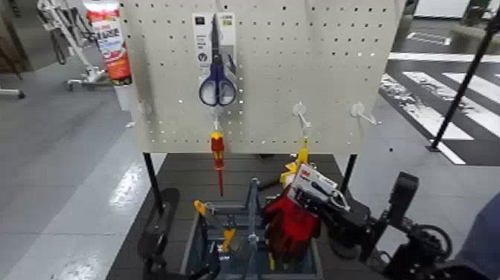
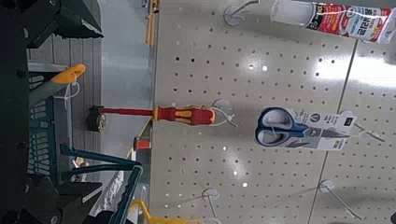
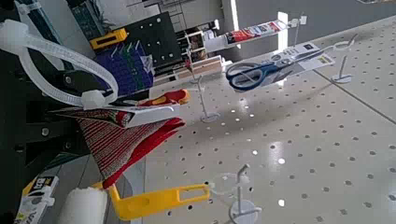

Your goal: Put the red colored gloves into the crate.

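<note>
Nearest is R arm, reaching in from the right; its R gripper is over the crate's R part, fingers clamped on the gloves' header card.

Big to small: pegboard stands beyond the fingers. Crate sits below them, w/ an orange-handled tool inside, on the L side. L gripper is by the crate's L side, well apart from the gloves; its fingers are spread, nothing btwn them. Prob. idle, as one arm seems enough here.

Red gloves hang just under the R fingers, over/partly within the crate's outline; can't tell if they touch the bottom. Held by the card, prob. b/c it's the stiff bit & leaves the soft part free to drop in. Scissors, screwdriver & tube hang on the board side, L of the R fingers; hung up prob. for easy picking.

Gloves' long axis: approx. vertical, slight tilt; card end up at the fingers, dark glove tips pointing down to the crate. Card itself sits aslant. Next, I'd guess: lower a bit, check they clear the rim, then release. Risk: cloth snagging on the rim or tools.
</note>
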`<state>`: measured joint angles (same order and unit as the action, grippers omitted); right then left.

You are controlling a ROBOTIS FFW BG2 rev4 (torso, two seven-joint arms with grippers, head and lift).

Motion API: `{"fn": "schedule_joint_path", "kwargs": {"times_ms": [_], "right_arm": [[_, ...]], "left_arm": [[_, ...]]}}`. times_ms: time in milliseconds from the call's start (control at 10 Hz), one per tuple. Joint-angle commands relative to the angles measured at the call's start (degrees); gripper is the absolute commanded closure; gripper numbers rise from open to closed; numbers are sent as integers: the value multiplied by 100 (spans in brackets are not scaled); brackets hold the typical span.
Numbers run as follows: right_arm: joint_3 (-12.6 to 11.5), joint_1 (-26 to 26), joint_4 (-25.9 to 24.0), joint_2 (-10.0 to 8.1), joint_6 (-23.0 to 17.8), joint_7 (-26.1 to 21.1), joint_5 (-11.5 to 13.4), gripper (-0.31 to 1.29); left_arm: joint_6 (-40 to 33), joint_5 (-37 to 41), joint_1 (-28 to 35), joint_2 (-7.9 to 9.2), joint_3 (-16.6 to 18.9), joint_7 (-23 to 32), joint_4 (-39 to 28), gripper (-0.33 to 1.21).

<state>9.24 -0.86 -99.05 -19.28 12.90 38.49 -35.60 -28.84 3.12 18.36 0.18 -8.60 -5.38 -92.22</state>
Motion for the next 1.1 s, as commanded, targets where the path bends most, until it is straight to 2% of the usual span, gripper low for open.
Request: {"fn": "schedule_joint_path", "kwargs": {"times_ms": [100, 600, 900, 1000, 1100], "right_arm": [[360, -240, 589, 47, -314, 124, 106, 112], [755, -512, 1362, 21, -613, 291, 273, 112], [869, -609, 1538, 30, -701, 256, 475, 111], [861, -600, 1511, 30, -516, 159, 519, 75], [852, -600, 1503, 30, -173, 124, 458, 7]], "left_arm": [[1, 4, -8, -536, -18, 2, 3, 14], [1, 4, -8, -536, -18, 2, 11, 14], [1, 13, -17, -536, -10, 2, 11, 14], [1, 13, -17, -536, -1, 2, 11, 14], [-8, 22, -17, -536, 8, 2, 11, 14]]}}
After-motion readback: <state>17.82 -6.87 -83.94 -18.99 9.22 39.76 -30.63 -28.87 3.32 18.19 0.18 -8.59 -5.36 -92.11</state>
